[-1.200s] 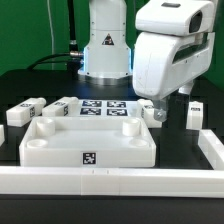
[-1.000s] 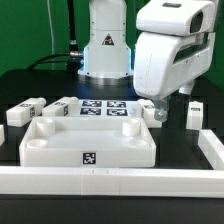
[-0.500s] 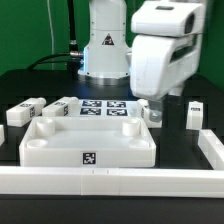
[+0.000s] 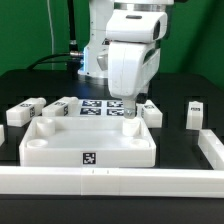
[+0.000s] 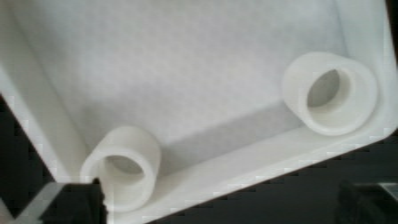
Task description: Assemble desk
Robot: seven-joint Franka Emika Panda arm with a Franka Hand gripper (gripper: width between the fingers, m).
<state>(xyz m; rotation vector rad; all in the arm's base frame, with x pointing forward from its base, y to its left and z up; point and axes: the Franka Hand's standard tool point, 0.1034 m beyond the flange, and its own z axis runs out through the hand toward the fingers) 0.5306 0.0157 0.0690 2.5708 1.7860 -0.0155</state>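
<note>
Desk tabletop point(image 4: 88, 143) lies rim-up at lower centre of the exterior view, just behind the white border rail point(image 4: 100, 181) along the bottom edge. None of the sockets that can be seen holds a leg yet. The jaws hang spread wide and empty over its far right corner. The wrist view looks down on a corner socket point(image 5: 338, 93) and a second socket point(image 5: 121, 165).

A descent from here would likely land a finger on the raised rim or a socket wall and shove or tip the light tray out of place. The nearest leg point(image 4: 152, 115), just beside that corner, could be knocked aside by the same move.

The worktop point(image 4: 180, 145) is matte black. More legs lie apart at middle left point(image 4: 28, 107) and middle right point(image 4: 195, 114). The marker board point(image 4: 98, 106) lies flat behind the tabletop. Farther back stand the arm's white base point(image 4: 103, 50), a cable point(image 4: 70, 45) at upper left and a green panel point(image 4: 205, 30) at upper right.
</note>
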